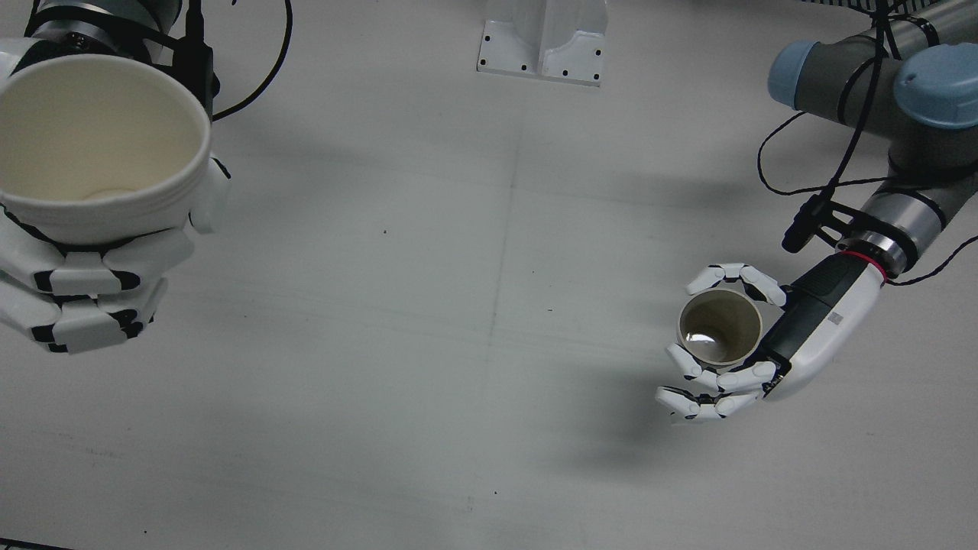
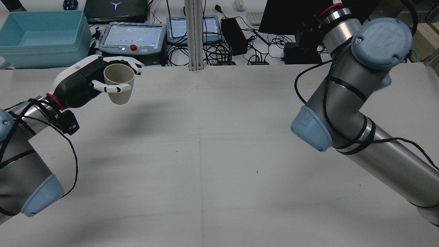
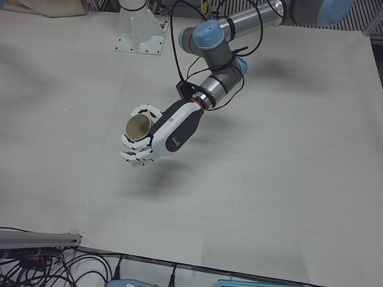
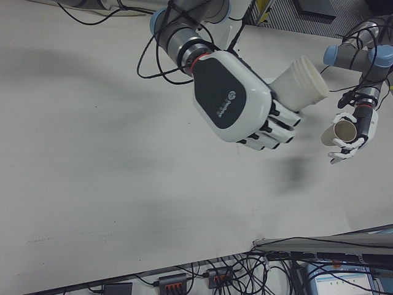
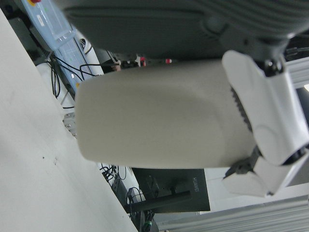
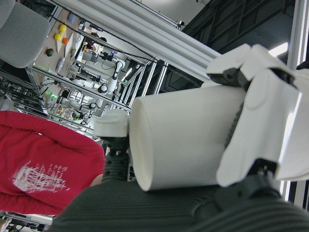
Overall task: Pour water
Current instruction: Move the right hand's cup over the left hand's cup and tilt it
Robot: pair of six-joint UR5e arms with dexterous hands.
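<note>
Two paper cups ride above a bare white counter point(image 1: 458, 344), one in each of the robot's hands, well apart on opposite sides of the station. The left hand point(image 1: 752, 347) has its fingers wrapped around a small tan cup point(image 1: 720, 327), held upright off the counter; the front view looks into its mouth, where a glint near the bottom suggests a little water, though how much cannot be told. The right hand point(image 1: 92, 267), raised close under that camera, is curled around a larger white cup point(image 1: 99, 145), also upright in that view; a faint pale patch shows at its base, and whether it is liquid cannot be told. In the right-front view the white cup leans outward from the palm.

Judged from these views, both cups are already picked up and lifted, but the pouring itself appears not yet begun: the cups have to be brought together over the middle of the counter and one tipped over the other's rim.
</note>
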